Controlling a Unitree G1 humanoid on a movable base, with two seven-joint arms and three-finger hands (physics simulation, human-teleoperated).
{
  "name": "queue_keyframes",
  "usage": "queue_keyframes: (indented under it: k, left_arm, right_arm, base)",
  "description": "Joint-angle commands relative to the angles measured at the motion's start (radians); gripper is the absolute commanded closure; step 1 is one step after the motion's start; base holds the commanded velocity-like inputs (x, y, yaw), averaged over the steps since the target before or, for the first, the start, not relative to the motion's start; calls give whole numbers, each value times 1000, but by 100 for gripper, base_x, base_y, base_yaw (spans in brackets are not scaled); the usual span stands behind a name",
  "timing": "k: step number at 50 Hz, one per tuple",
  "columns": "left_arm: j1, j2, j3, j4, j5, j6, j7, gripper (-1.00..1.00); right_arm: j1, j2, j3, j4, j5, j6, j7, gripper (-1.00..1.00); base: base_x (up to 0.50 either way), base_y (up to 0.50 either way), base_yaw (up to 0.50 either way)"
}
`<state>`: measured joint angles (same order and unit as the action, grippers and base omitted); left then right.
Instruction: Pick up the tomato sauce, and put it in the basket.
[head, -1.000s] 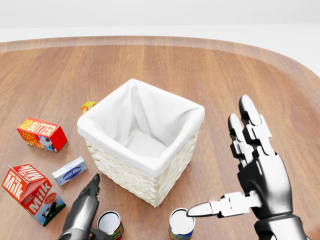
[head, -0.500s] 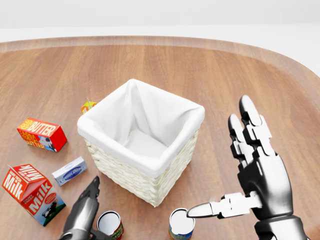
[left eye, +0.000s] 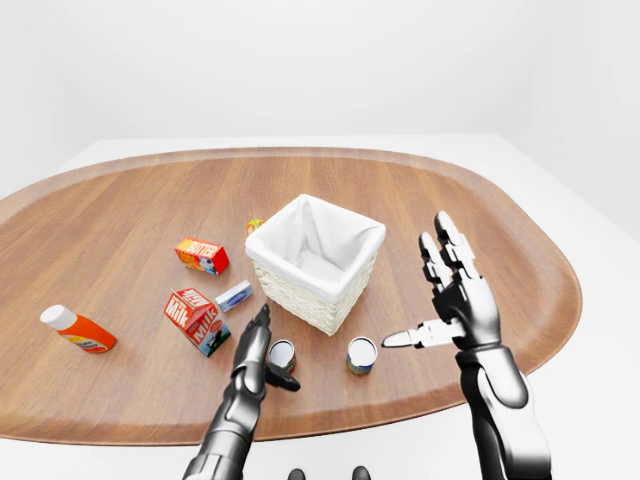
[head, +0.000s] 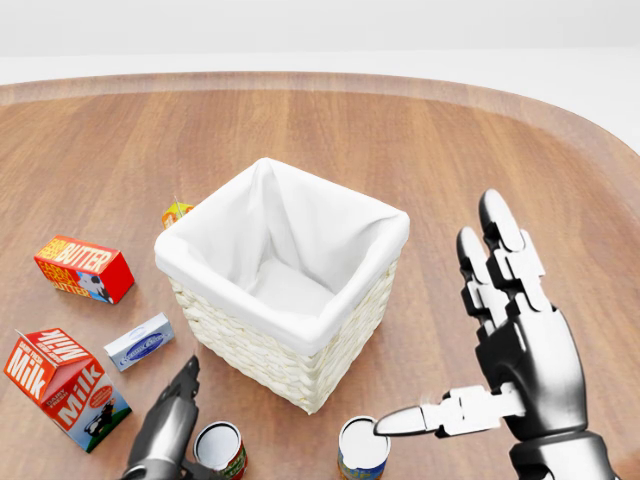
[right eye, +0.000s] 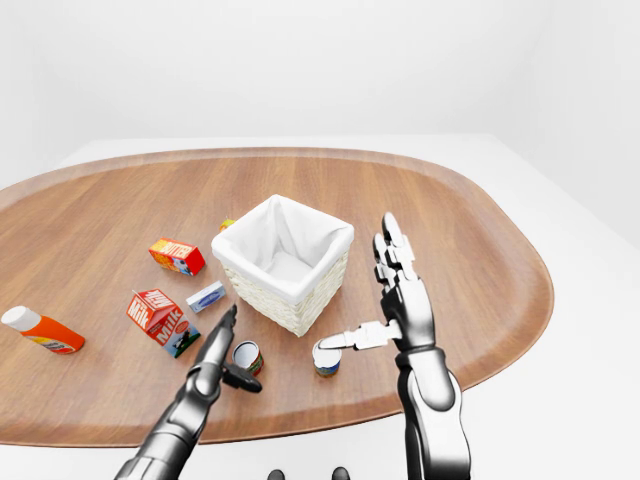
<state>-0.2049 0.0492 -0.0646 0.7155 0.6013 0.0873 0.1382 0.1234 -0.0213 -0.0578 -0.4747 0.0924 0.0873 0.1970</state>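
The short can with a red and green label, which I take to be the tomato sauce, stands upright near the counter's edge at the bottom of the head view, just left of the basket's lower corner. The dark metallic left hand lies just beside it on the left, fingers stretched out and close together, holding nothing. A closing sweep from that side could tip the can or roll it toward the counter's edge, since the grip looks shallow. To the right stands a second, blue and yellow labelled can, and the thumb tip of the silver right hand hangs over its lid, the other fingers splayed upward and empty. That thumb may knock this can over, or the wrong can may be taken. A lift from the left must also clear the tall rim of the woven white basket with a white cloth liner, or it may shove the basket. Both cans appear sealed. The basket looks empty, only bare liner showing.
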Motion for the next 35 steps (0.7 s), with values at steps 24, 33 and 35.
queue_keyframes:
  k: [24,33,35]
  left_arm:
    - [-20,3,1,48,-1,-14,15,100]
    - [-8,1,-2,27,3,-6,12,100]
    - [-4,1,-3,19,4,-3,10,100]
  right_arm:
    - [-2,0,-1,-2,4,0,-2,-100]
    - [-1,0,-2,-2,3,0,-1,-100]
    - [0,0,-1,1,2,0,-1,-100]
  base:
    - [0,0,0]
    - [0,0,0]
    - [0,0,0]
